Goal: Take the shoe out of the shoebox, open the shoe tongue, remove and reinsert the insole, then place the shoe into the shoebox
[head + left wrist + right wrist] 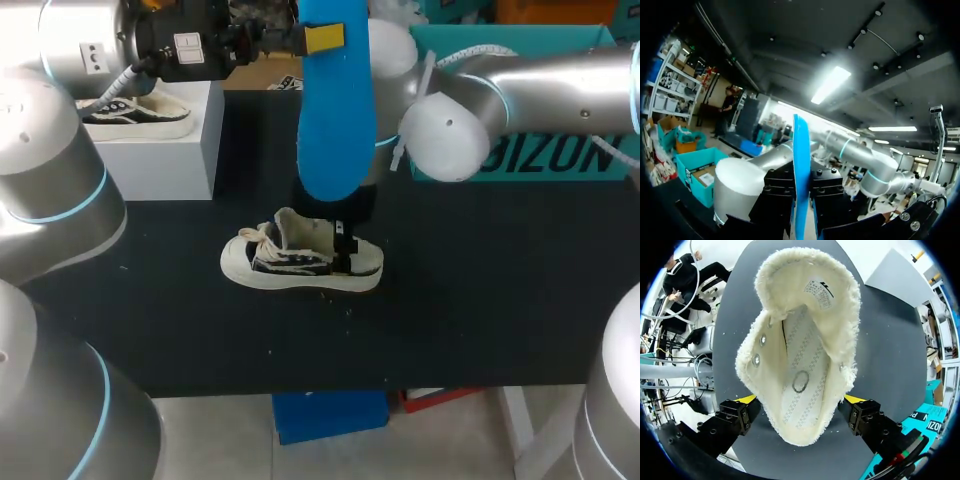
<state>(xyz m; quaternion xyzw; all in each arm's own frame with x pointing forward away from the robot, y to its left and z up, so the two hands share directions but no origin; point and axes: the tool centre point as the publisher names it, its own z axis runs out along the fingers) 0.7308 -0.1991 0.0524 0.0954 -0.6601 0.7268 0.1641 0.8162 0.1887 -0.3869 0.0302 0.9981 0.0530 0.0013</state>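
Blue foam insole (335, 110) hangs high above the black table (480, 300), pinched flat in the left gripper (320, 38); the left wrist view shows just its thin edge. Cream-and-black sneaker (300, 262) stands mid-table. Only the right wrist view shows its fluffy inside, with the right gripper (802, 400) squeezing both sides.

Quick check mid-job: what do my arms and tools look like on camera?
The left arm and right arm are rounded silver-grey links with light-blue rings. The left tool and right tool are black and yellow-tipped.
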